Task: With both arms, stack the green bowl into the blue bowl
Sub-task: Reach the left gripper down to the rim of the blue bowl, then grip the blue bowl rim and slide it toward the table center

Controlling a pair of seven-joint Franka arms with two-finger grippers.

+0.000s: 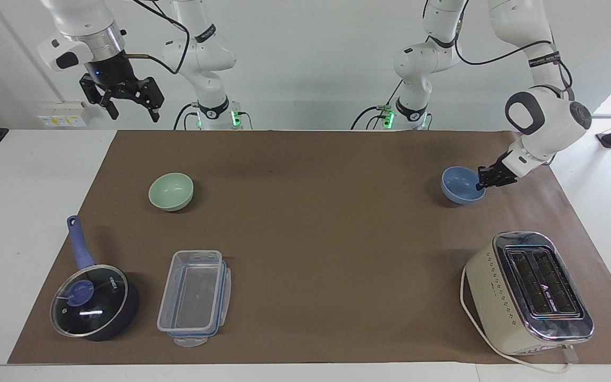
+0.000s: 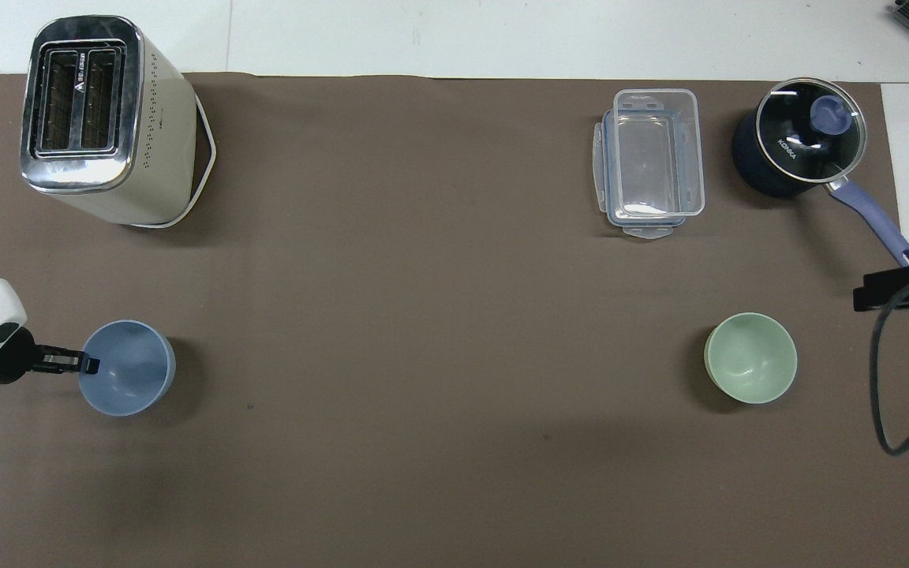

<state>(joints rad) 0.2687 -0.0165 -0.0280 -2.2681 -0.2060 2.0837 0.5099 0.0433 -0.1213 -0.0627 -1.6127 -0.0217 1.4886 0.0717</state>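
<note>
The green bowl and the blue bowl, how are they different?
The green bowl is pale mint; the blue bowl is light periwinkle. The green bowl sits untouched toward the right arm's end of the table, while the blue bowl, toward the left arm's end, has its rim pinched by the left tool. The right tool waits open, up in the air. Both bowls are small, round, plain, upright and empty.

Facing camera looks down high across the surface (image 1: 305, 223) toward the robots; overhead looks steeply down; both share it.
</note>
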